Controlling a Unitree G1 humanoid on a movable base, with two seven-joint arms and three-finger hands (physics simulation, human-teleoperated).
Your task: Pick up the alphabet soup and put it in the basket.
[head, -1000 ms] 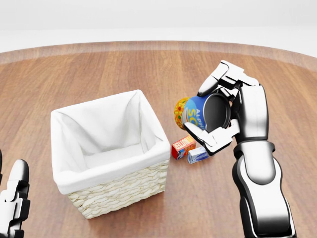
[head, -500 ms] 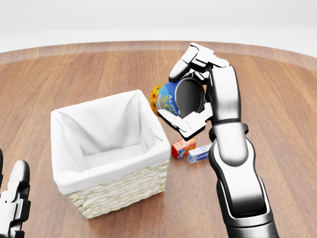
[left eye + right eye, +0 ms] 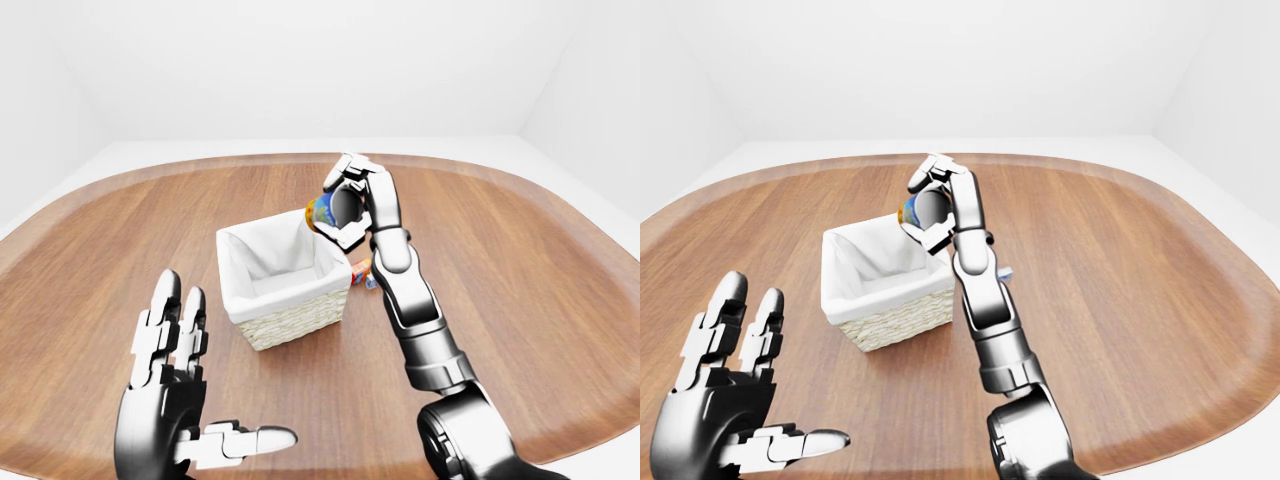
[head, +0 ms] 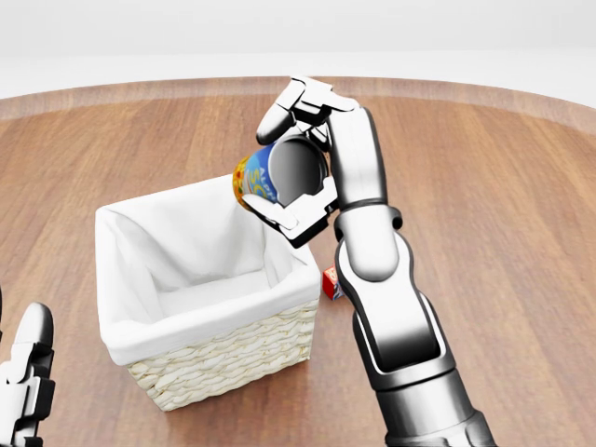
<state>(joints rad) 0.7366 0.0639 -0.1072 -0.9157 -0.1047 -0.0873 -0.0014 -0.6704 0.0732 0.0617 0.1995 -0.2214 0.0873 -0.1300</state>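
3 fingers of my right hand (image 4: 296,177) wrap around the alphabet soup (image 4: 261,182), gripping the can on its side with its dark end facing my head view and its blue and yellow label turned toward the left. I hold it in the air, just over the top right corner of the basket (image 4: 219,358), above the white cloth liner (image 4: 200,270) and clear of the rim. My right arm rises from the bottom of the head view, and beside it, just right of the basket, 1 small red box (image 4: 330,282) peeks out on the wooden surface (image 4: 503,233). My left hand (image 3: 175,410) hovers low at the bottom left of the left-eye view, fingers spread wide and thumb out, holding nothing, well apart from the basket.
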